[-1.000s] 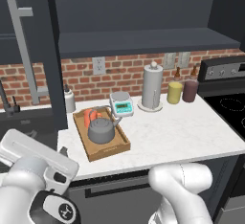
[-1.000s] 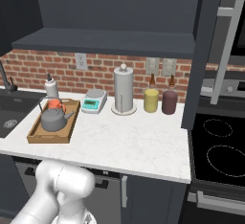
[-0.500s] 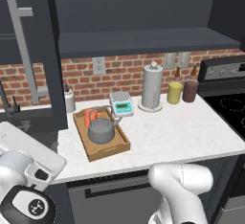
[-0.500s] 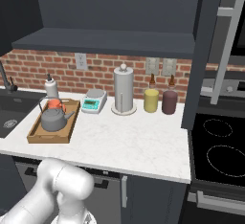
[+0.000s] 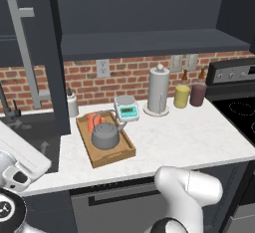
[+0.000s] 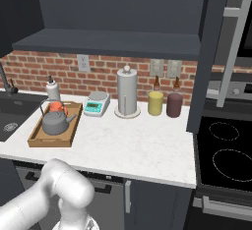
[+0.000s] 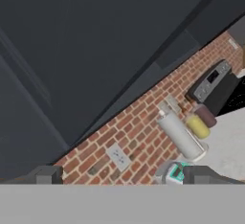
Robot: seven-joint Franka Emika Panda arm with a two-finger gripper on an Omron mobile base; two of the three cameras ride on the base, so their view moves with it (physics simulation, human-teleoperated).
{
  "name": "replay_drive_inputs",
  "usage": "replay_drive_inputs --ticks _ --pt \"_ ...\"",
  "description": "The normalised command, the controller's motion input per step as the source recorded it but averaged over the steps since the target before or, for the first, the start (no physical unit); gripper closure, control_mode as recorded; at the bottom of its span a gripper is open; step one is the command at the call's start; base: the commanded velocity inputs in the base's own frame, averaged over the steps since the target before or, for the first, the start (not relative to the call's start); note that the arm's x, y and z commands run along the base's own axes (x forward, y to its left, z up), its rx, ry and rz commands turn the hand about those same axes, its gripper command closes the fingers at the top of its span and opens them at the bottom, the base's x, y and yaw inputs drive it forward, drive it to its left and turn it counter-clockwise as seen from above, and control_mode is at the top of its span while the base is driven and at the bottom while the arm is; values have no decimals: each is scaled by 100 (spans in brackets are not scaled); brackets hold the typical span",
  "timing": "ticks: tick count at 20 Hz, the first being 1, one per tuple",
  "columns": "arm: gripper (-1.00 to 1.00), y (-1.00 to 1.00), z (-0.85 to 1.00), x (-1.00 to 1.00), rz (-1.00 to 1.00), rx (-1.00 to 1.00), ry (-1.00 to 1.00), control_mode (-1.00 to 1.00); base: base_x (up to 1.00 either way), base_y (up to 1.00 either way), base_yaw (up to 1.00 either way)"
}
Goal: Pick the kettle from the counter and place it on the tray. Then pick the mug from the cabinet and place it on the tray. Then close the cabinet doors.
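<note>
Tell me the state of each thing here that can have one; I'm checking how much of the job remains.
kettle: upright, on the tray.
mug: on the tray, behind the kettle.
tray: flat on the counter, holding both.
cabinet doors: open, swung out on both sides.
pincer: open, holding nothing, aimed at the cabinet.
paper-towel roll: upright on its holder.
</note>
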Motion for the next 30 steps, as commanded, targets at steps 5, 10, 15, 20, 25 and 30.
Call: replay_drive_inputs --ticks 5,10,15,20,25,30 --pt "-100 10 1 21 -13 0 -6 -100 0 0 0" --pt "-100 0 8 24 -12 0 -4 -100 0 0 0" --pt "-100 0 17 36 -10 0 -4 -100 0 0 0" --pt "-100 0 25 32 -9 0 -3 -100 0 0 0" --pt "-100 -10 29 11 -9 0 -4 -100 0 0 0" --pt "-100 -24 25 2 -8 0 -4 -100 0 0 0"
